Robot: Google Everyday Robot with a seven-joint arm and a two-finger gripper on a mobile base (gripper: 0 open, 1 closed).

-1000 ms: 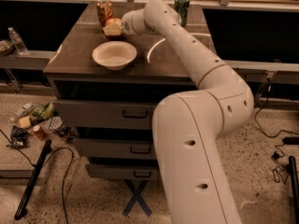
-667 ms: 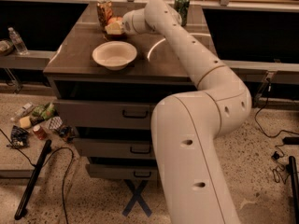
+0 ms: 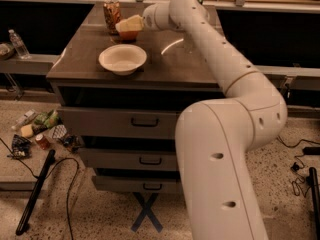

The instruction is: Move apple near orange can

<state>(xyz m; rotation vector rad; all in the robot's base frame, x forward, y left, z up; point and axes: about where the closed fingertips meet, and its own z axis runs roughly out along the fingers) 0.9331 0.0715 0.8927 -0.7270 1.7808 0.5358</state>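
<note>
The orange can stands upright at the back left of the table top. My gripper reaches over the table just to the right of the can. Its pale fingers are open over the top of the red-orange apple. Only the lower half of the apple shows beneath them. The apple sits low at the table surface, close beside the can. I cannot tell whether it touches the table.
A white bowl sits in front of the apple near the table's front left. My arm crosses the right half of the table. Drawers lie below. Bottles and litter lie on the floor at left.
My gripper has shifted slightly to the right, staying beside the orange can. The bowl and can have not moved.
</note>
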